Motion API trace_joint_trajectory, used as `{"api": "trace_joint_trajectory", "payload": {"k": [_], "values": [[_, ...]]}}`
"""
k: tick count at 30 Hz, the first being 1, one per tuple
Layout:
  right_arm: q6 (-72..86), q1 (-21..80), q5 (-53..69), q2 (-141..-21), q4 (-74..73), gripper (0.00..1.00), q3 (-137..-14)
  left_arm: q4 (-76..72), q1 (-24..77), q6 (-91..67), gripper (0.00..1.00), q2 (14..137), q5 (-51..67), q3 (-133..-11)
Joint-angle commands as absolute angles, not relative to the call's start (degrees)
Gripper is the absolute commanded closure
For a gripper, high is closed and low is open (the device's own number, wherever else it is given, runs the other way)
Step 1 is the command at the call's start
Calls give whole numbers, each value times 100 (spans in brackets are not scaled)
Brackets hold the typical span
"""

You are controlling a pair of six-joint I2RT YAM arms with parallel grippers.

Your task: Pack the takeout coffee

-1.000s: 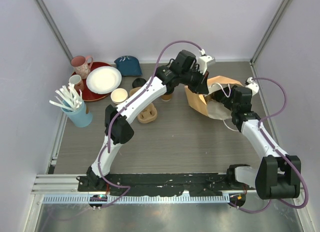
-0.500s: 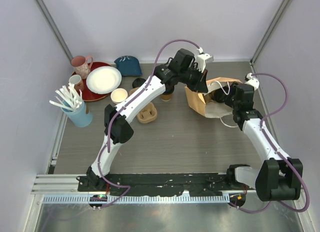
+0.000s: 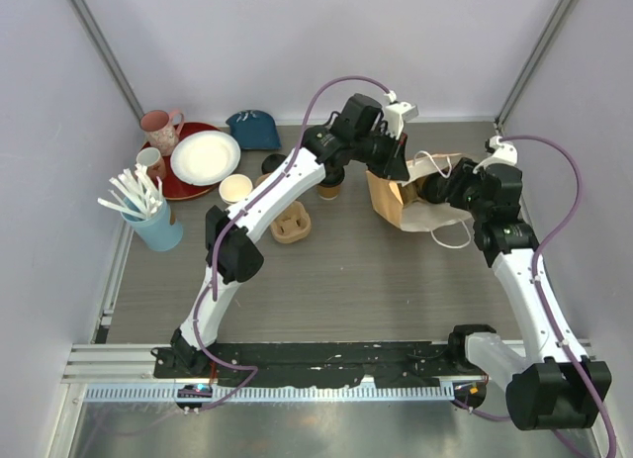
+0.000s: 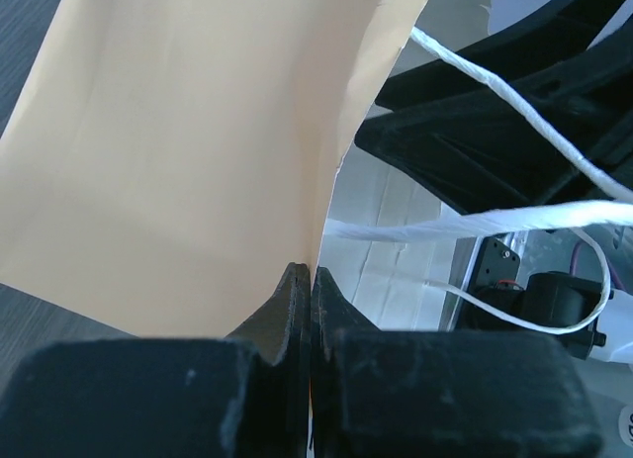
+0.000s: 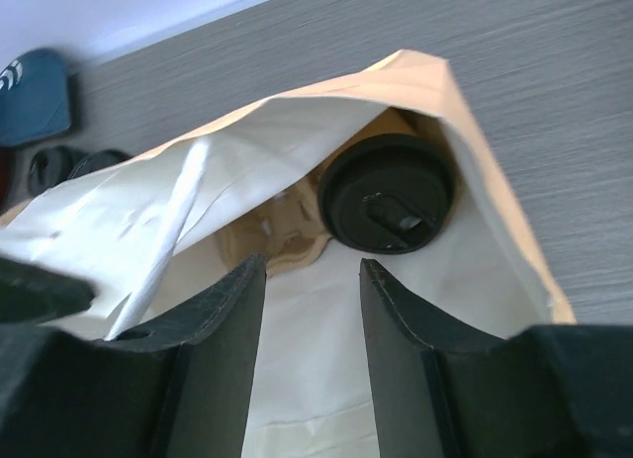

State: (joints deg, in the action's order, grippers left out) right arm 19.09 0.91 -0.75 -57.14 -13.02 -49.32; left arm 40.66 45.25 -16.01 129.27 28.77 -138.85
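A tan paper bag point(image 3: 385, 199) lies on its side mid-table with its mouth to the right. My left gripper point(image 4: 312, 276) is shut on the bag's upper edge point(image 4: 198, 151), holding the mouth up. Inside the bag point(image 5: 297, 141) lies one takeout coffee point(image 5: 388, 193), black lid toward me, beside a cardboard cup holder point(image 5: 282, 235). My right gripper point(image 5: 312, 270) stands open at the mouth, a little short of that cup, with nothing between its fingers. Another takeout coffee point(image 3: 330, 189) stands left of the bag, half hidden under the left arm. A black-lidded cup point(image 3: 274, 163) stands farther left.
A cardboard cup carrier point(image 3: 292, 224) and a lidless tan cup point(image 3: 235, 189) sit left of centre. At the back left are a pink mug point(image 3: 160, 130), a white plate point(image 3: 205, 157) on a red one, a blue pouch point(image 3: 254, 128) and a blue tumbler of white cutlery point(image 3: 155, 224). White bag handles point(image 4: 495, 221) hang loose.
My right gripper has risen and turned slightly, still at the bag's mouth. The left gripper has kept its hold, lifting the bag's edge slightly.
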Motion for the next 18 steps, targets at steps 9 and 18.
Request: {"api": "trace_joint_trajectory", "payload": {"k": [9, 18], "values": [[581, 79, 2582, -5046, -2214, 52, -5370, 4157, 4482, -809, 100, 12762, 3146, -14080], [132, 70, 4061, -5053, -3522, 52, -6493, 4228, 4482, -957, 100, 12613, 3322, -14071]]}}
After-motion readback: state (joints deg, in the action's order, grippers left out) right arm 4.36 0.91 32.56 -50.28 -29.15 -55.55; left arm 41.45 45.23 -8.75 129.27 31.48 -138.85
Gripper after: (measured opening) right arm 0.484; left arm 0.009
